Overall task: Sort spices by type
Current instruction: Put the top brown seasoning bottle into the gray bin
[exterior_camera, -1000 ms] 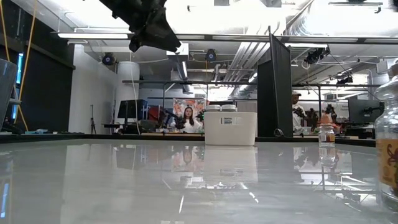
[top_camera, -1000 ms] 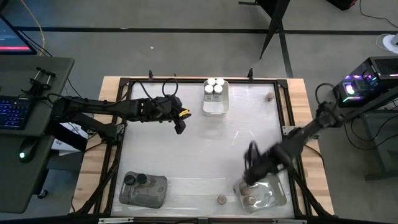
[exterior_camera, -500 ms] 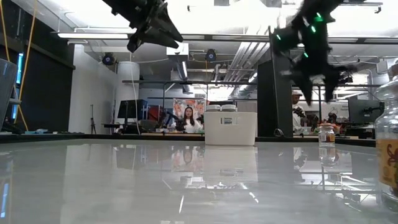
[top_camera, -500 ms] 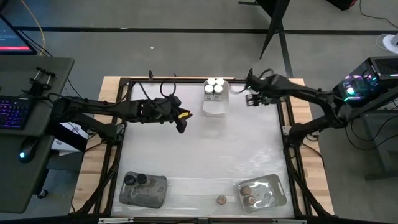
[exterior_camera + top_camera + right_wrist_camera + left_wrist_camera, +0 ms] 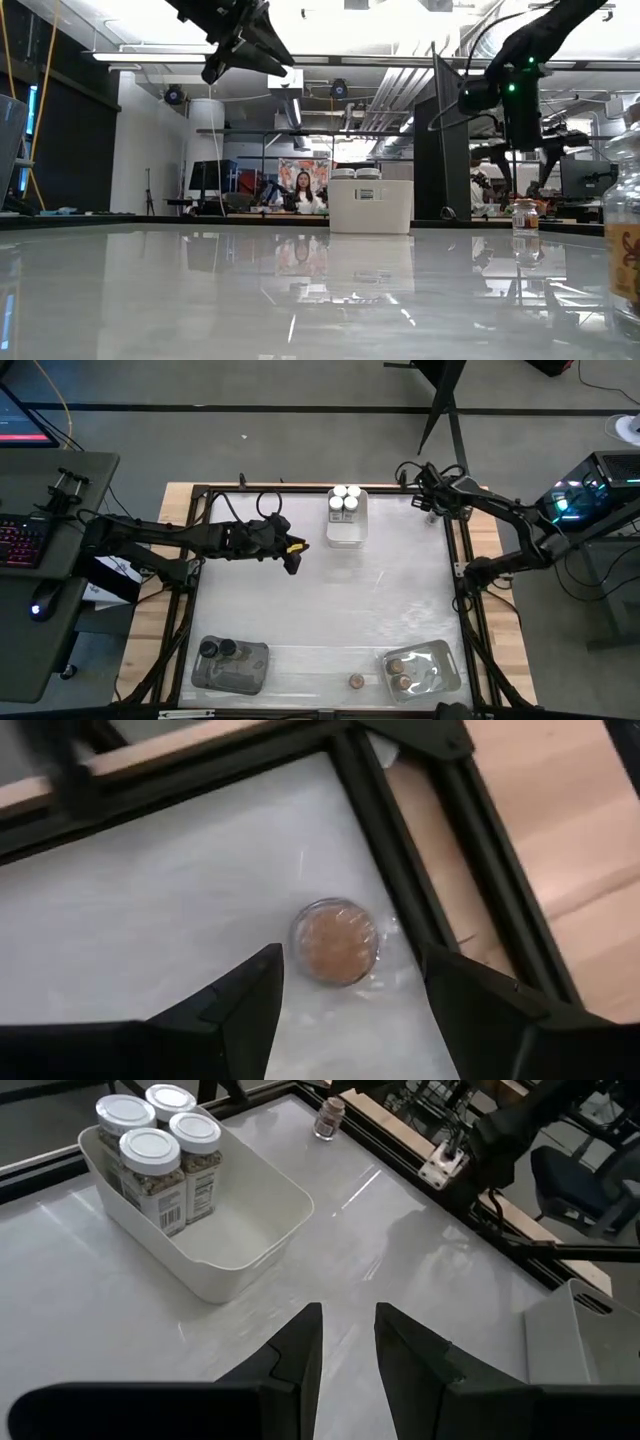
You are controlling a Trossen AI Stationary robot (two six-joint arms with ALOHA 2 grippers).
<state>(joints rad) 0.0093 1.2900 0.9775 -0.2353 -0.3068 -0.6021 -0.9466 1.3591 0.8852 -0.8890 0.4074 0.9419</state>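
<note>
My right gripper (image 5: 350, 995) is open and hovers over a lone brown-topped spice jar (image 5: 335, 942) that stands on its base in the table's far right corner. Its fingers stand on either side of the jar and above it, touching nothing. In the low view the gripper (image 5: 522, 165) hangs just above the jar (image 5: 524, 215). My left gripper (image 5: 348, 1342) is narrowly open and empty. It is raised over the table's far left part (image 5: 290, 553), left of a white tray (image 5: 346, 532) that holds four white-topped jars (image 5: 160, 1140).
A clear tray (image 5: 232, 665) with black-topped jars sits at the near left. Another clear tray (image 5: 422, 668) with brown-topped jars sits at the near right. One brown-topped jar (image 5: 355, 681) stands alone at the near edge. A black frame (image 5: 455, 890) borders the table by the corner jar.
My right gripper has swung up from the near right tray across the table's right side to the far edge. It has then shifted right over the lone jar in the far right corner. The left arm has kept still.
</note>
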